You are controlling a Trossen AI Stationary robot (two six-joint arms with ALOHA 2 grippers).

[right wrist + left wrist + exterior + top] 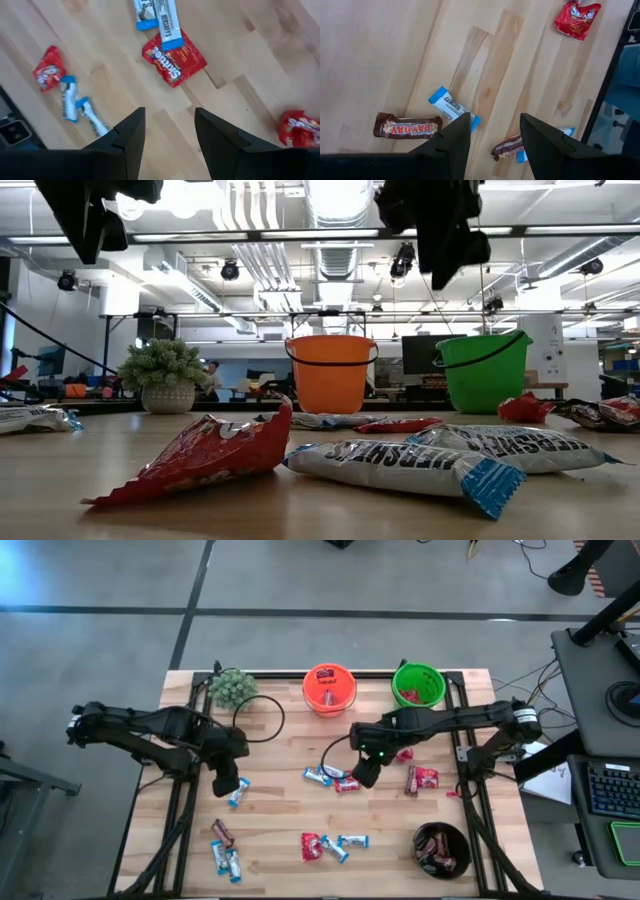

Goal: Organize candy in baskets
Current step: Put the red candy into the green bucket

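Wrapped candy lies scattered on the wooden table. My left gripper (228, 783) (492, 122) hangs open above a light blue-and-white bar (454, 107) and a brown bar (407, 125), touching neither. My right gripper (365, 778) (170, 115) hangs open above the middle of the table, near a red packet (174, 57) with two blue-and-white bars (160, 15) lying across its edge. The orange pail (329, 688) and the green pail (418, 685) stand at the far edge, each with candy inside. The black bowl (441, 847) at the near right holds brown candy.
A fuzzy green plant (232, 687) in a pot stands at the far left, beside a black cable loop (262, 720). More candy lies near the front edge (330, 845) and at the near left (225, 855). Red and brown packets (420, 778) lie right of my right gripper.
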